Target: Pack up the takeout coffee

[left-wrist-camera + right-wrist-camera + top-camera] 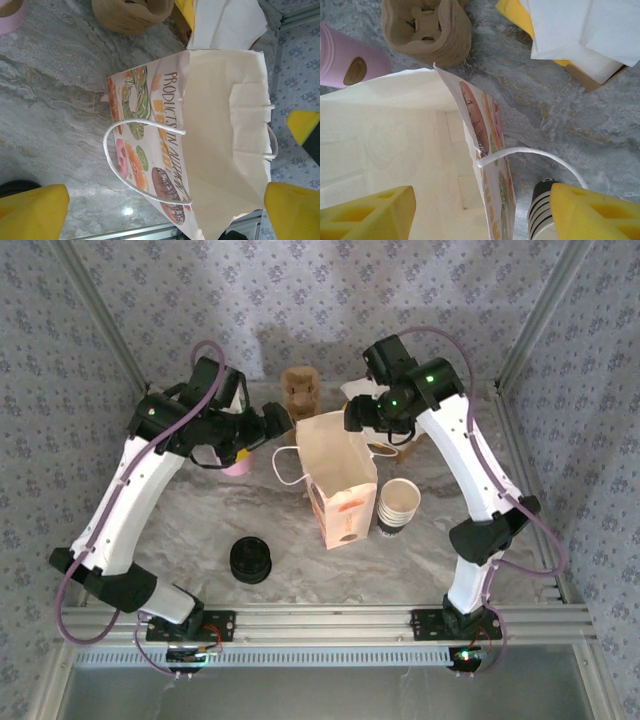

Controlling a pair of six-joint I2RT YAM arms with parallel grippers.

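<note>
Above the open mouth of the tall beige paper bag with printed pastries (340, 490), the right pincer (477, 192) hangs with its yellow fingers (370, 215) wide apart and the bag's side wall between them, not yet gripped. One finger is over the bag's inside, the other outside, over the stack of pale lidless paper cups (398, 502). At the bag's left side the left pincer (165, 187) is opened fully and also holds nothing. Where the takeout coffee, the small paper cup with the black lid, stands I cannot tell; the part of the bag's floor that I see is bare.

I judge the step is to grip the bag by its rim and set it in place. To do it well, the bag should be held upright by its rim and lowered straight to the bench before the fingers let go. The white rope handle (530, 152) curves beside the mouth and could catch a finger.

The grey marbled bench (200, 530) also carries a squat stack of black lids (250, 560), a pink cup (345, 60), a brown pulp cup carrier (427, 30) and white napkins (580, 30). Walls with a grey-blue flower pattern (100, 320) close the cell.
</note>
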